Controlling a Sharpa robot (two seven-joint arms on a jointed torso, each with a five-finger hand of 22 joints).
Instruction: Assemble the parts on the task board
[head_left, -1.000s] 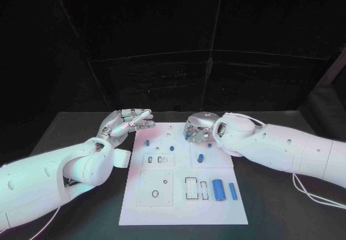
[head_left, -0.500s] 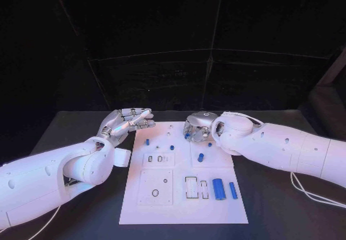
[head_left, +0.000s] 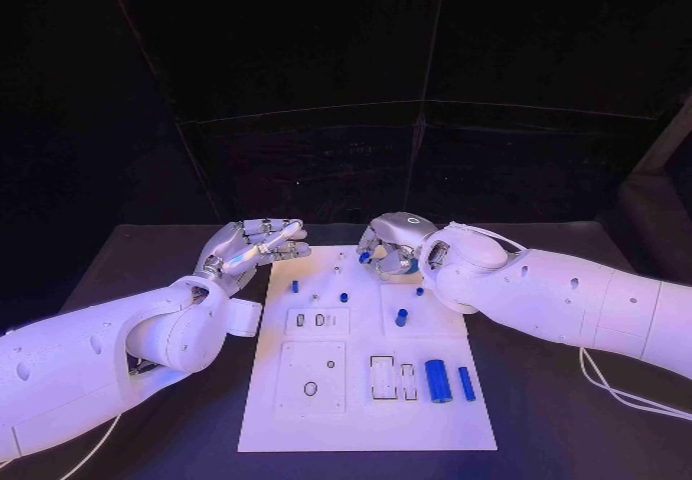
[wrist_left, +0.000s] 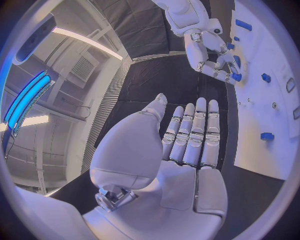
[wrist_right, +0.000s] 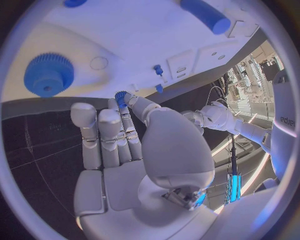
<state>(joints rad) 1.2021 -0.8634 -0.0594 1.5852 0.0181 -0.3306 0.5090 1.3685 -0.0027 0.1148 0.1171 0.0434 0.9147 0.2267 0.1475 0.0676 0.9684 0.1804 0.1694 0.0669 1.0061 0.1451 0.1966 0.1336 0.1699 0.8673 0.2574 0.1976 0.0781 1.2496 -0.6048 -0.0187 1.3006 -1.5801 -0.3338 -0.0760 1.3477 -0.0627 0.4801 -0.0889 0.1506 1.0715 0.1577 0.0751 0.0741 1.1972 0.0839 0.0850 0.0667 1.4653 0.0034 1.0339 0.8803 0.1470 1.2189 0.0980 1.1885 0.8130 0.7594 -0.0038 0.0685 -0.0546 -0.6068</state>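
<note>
Now my right robot hand (head_left: 389, 243) hung above the far edge of the task board (head_left: 368, 410), pinching a small blue gear (wrist_right: 120, 95) at its fingertips, lifted to carry, I judged, while my left robot hand (head_left: 260, 240) waited spread beside the board.

Two glossy white rounded arms, left arm (head_left: 108, 345) and right arm (head_left: 577, 300); silver segmented left hand (head_left: 257, 243), right hand (head_left: 392, 243); thin white cable (head_left: 627, 392) trailing off right arm.
</note>
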